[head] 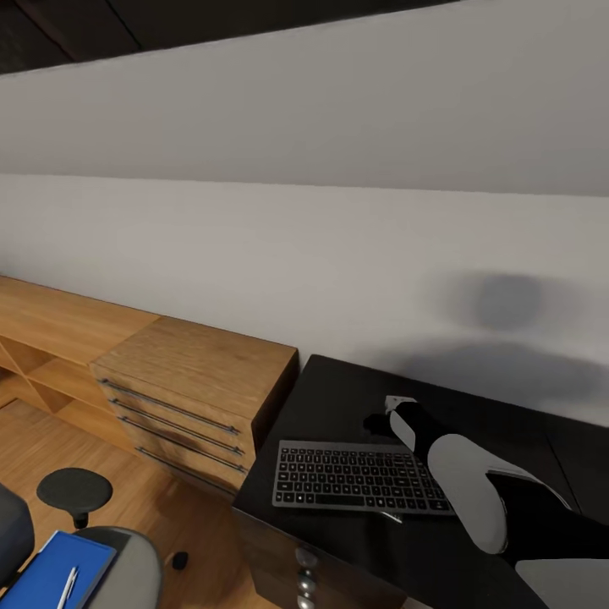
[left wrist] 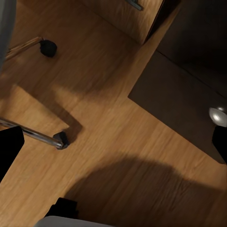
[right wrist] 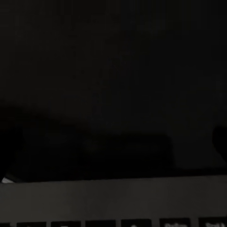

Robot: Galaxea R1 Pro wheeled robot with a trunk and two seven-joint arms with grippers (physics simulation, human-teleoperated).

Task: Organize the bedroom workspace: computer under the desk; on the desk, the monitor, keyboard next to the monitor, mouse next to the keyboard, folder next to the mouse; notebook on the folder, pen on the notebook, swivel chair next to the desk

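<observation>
The slim dark keyboard [head: 359,478] lies on the black desk [head: 355,550] near its left end; its back edge [right wrist: 113,201] runs along the right wrist view. My right gripper [head: 382,420] hovers just behind the keyboard, over bare desk top; its fingers stand wide apart [right wrist: 113,142] with nothing between them. At the lower left, the grey swivel chair [head: 127,567] carries the blue folder [head: 51,575] with the white pen [head: 68,586] on it. My left gripper [left wrist: 113,146] is open above the wooden floor beside the chair's chrome base [left wrist: 33,135]. Monitor, computer, mouse and notebook are out of view.
A light wooden drawer unit [head: 194,381] stands against the wall, close to the desk's left end. Silver drawer knobs [head: 304,560] show on the desk front. The chair's round black armrest [head: 74,491] and casters [left wrist: 47,47] sit over the wooden floor [left wrist: 118,156].
</observation>
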